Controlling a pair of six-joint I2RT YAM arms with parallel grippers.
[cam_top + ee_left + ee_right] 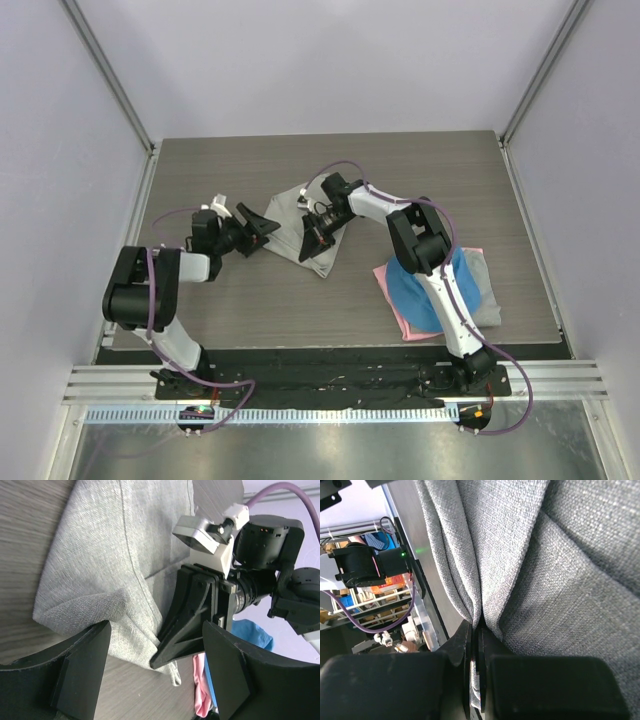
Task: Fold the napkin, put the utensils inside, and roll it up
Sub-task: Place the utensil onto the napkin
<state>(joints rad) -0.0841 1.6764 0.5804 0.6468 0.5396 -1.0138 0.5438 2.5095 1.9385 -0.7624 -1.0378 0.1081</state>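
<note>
Woven grey napkin point(319, 263) crumpled mid-frame; right gripper point(476, 642) clamps its fold; left gripper point(262, 225) gapes, holding nothing. Wood-grain table point(250, 300) spreads lower left.

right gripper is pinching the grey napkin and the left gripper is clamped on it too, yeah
No. The left gripper is open, its fingers apart and gripping nothing, as the left wrist view shows. The right gripper does pinch the napkin.

Soft, even white light fills the overhead view, leaving only faint shadows on the dark wood-grain surface point(250, 300) around the light grey square fabric napkin point(320, 262). Both wrist views render the napkin's weave sharply. Below it, the black right pincer point(475, 640) looks dark and blurred, and left of it the background glares white.
</note>
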